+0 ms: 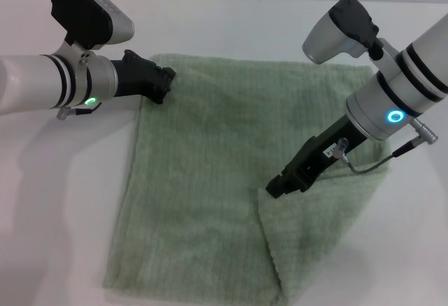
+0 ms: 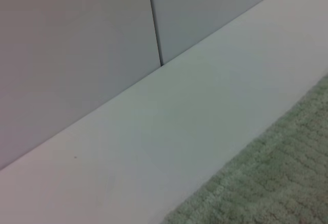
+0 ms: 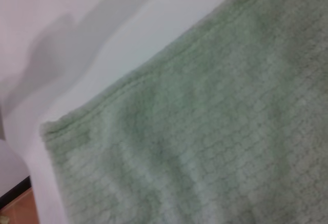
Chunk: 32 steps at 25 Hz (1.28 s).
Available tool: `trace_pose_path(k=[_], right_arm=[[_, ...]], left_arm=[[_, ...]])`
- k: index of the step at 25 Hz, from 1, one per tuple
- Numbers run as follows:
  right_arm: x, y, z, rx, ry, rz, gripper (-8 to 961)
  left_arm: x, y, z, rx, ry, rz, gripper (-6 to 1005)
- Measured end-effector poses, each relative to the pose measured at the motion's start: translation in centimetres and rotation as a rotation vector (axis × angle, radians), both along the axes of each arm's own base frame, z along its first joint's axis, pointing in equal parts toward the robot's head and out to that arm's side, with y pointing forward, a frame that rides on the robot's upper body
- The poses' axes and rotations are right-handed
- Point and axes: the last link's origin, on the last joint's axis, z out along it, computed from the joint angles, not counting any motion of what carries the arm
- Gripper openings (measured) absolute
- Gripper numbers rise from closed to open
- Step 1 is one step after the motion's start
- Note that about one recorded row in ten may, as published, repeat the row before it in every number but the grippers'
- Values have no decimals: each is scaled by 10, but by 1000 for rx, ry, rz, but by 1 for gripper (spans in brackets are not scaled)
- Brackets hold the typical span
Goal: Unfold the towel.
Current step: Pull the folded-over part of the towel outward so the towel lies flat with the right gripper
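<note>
I see even, bright overhead light, soft arm shadows on the table (image 1: 56,201), mild glare there. The right wrist view is blurred; head view is sharp.

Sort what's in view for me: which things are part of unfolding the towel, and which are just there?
Part of the job:
- large pale sage-green terry cloth towel, near right corner folded over
- left end effector, at the towel's far left corner
- right end effector, at the folded flap's tip

Just there:
- white table
- pale wall panels behind the table
</note>
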Motion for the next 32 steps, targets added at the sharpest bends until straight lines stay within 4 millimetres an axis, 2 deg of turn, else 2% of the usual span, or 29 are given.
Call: trace_pose_path(k=[6,10,27,32], right_arm=[[-8,-5,7,-47,7,6,43],[-17,-11,18,-90,5,18,47],[-25,-38,64,-202,-96,66,65],[-24,-48,68,-268,-157,73,70]], left_arm=[[0,0,0,2,1,1,1],[0,0,0,2,1,1,1],[-3,0,0,3,19,5,1],[-2,0,0,5,16,7,1]])
